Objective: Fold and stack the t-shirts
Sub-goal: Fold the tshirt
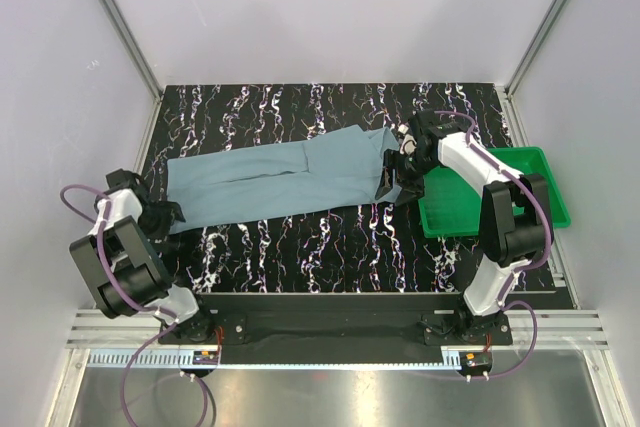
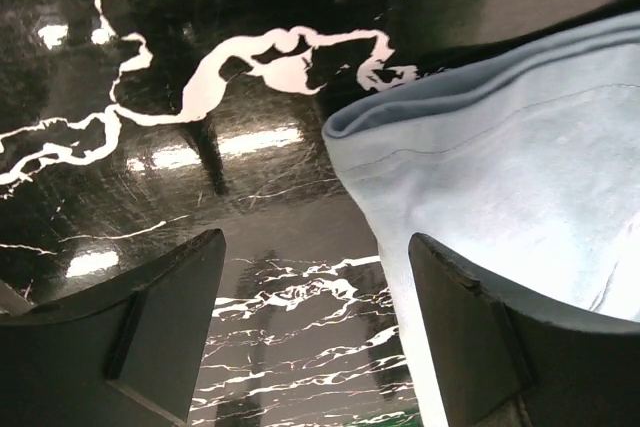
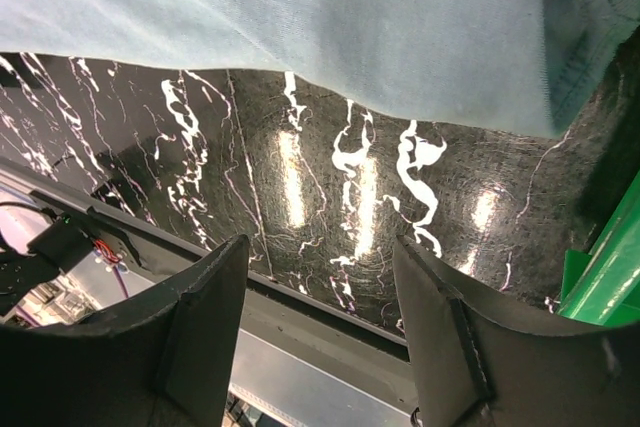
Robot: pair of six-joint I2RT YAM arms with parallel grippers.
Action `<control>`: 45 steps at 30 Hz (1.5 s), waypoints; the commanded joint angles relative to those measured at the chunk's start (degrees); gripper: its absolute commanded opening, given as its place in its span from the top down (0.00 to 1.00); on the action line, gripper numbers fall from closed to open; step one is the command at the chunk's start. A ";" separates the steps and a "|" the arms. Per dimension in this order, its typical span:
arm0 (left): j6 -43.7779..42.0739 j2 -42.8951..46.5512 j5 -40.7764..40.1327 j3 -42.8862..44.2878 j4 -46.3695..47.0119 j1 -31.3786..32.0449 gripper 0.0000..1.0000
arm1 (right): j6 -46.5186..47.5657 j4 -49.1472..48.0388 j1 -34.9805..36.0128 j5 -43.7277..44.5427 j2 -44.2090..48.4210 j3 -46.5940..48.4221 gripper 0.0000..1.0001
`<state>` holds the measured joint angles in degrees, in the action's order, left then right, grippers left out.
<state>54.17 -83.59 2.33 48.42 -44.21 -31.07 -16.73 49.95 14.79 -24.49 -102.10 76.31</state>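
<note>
T-shirt [image 1: 280,179]: dusty blue-grey soft cloth, folded lengthwise into a long band. It lies flat across the mid counter [image 1: 300,247] w/ shallow creases; the doubled edge shows in the left wrist view. Left hand [image 2: 317,242] spread wide at shirt's left end, gripping nothing. Right hand [image 3: 320,242] also wide, empty, at right end near green tray [image 1: 500,197].

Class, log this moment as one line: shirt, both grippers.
t-shirt: long folded strip | left gripper: open, at its left end | right gripper: open, at its right end, beside green tray
</note>
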 commanded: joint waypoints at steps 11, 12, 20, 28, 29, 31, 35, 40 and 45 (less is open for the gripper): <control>4.28 -7.37 -2.24 3.78 6.15 0.22 0.32 | 0.47 -0.21 -0.02 -1.00 1.64 1.38 0.34; 4.54 -7.46 -2.15 3.61 6.15 0.22 0.35 | 0.38 -0.12 -0.11 -0.82 1.82 1.47 0.34; 3.40 -10.18 -6.37 7.54 6.16 0.22 0.86 | 0.12 0.05 -0.02 0.93 0.33 1.82 0.34; -0.64 -9.23 -13.57 11.51 1.41 -2.76 1.00 | -0.32 -0.64 -0.02 1.11 -1.78 0.95 0.35; -1.43 -9.05 -13.93 11.78 1.49 -3.29 1.00 | -0.23 -0.73 -0.02 0.59 -2.65 0.68 0.35; -4.42 -9.39 -14.10 13.44 1.23 -4.09 1.00 | 0.38 -0.74 -0.02 -0.03 -3.45 0.50 0.36; -7.06 -8.97 -14.02 14.07 -0.80 -2.95 0.54 | 1.70 -0.65 -0.02 -0.03 -5.29 0.59 0.37; -7.50 -4.39 -15.16 12.22 -2.37 -0.67 0.36 | 2.41 -0.38 -0.11 1.72 -7.49 1.73 0.38; -8.38 1.83 -17.79 12.49 -5.98 9.25 0.37 | 2.40 -0.03 -0.02 3.13 -9.69 4.54 0.37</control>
<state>47.09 -87.09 -12.29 60.07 -47.94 -27.24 -15.55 49.82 14.79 -22.94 -110.72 77.17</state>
